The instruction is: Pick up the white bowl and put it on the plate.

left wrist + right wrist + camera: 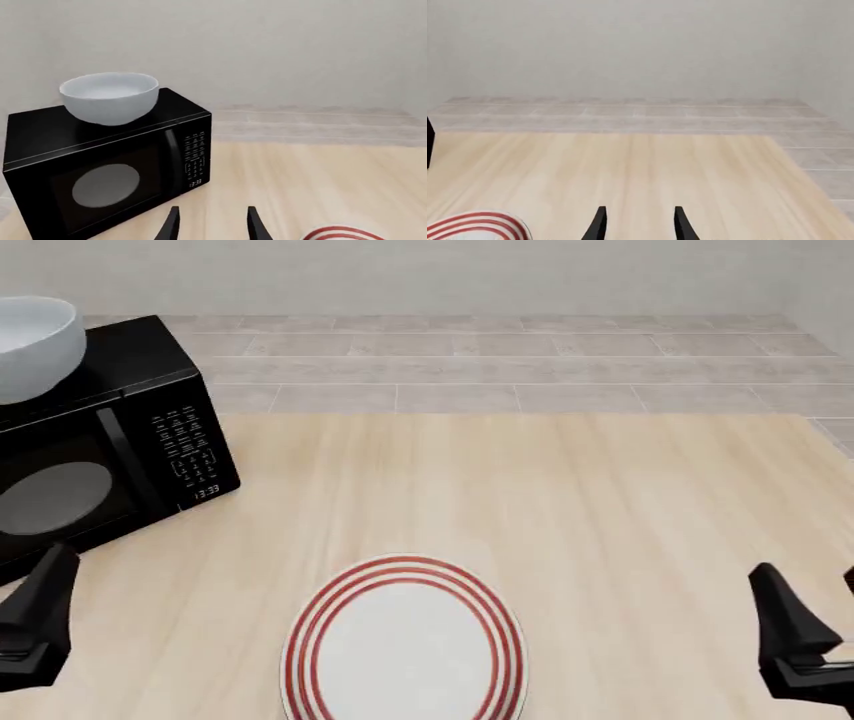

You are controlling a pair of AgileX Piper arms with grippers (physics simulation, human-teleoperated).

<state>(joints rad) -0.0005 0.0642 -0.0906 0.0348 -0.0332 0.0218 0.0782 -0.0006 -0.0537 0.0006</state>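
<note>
White bowl (109,97) sits atop the microwave (107,165), well apart from the plate (404,642) on the table (561,510) — glossy, rigid, likely slippery, so pinch its rim wall — left end effector (211,225) and right end effector (638,224) both spread, empty.

A black microwave (100,440) blocks the worktop's (561,520) far left, the white bowl (30,345) upright on its roof with open air above. The plate (404,645) lies flat at near centre; bare wood lies between plate and microwave.
</note>
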